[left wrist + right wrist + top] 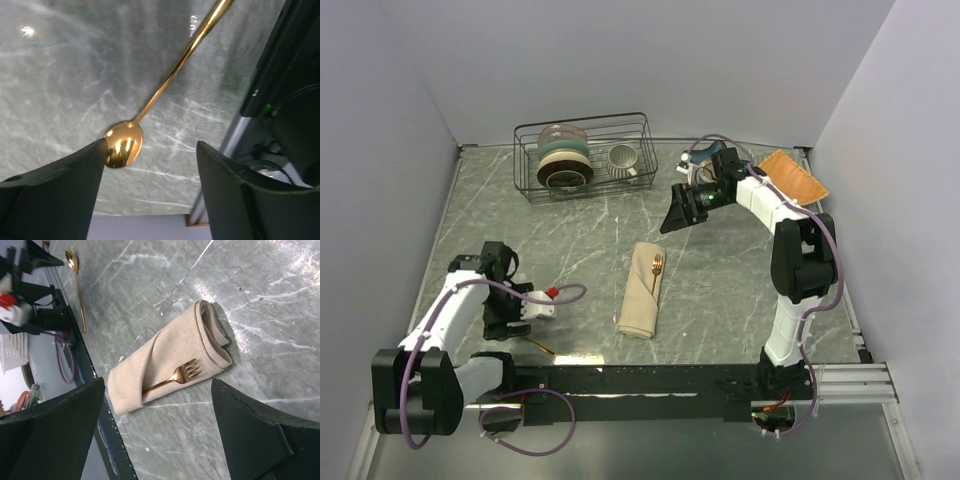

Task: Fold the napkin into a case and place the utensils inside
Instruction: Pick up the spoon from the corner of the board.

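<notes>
At the near edge, the left gripper [150,152] points down at the table [720,290] with its jaws apart. The gold spoon [122,145] lies flat below them. Its bowl is nearer to one finger [60,190], and the other finger stands well clear of it. Nothing is clamped. The spoon's handle slants away across the marble, and its end lies close to the black front rail [650,378], which leaves little room on that side.

Farther in, near the middle of the table, lies the case [642,277], a long narrow fold of beige cloth, well apart from the spoon with bare marble between them. The fork [657,268] sits in its diagonal pocket, handle tucked under the cloth and tines showing toward the far end. Bare table lies along both long sides of the case.

Beyond the case's far end and a little to the right, the right gripper [678,213] hangs raised above the table, jaws wide apart and holding nothing.

At the back, a wire dish rack [530,160] with bowls [564,160] and a cup [623,160] stands near the rear wall. An orange mat [794,177] lies in the far right corner.
</notes>
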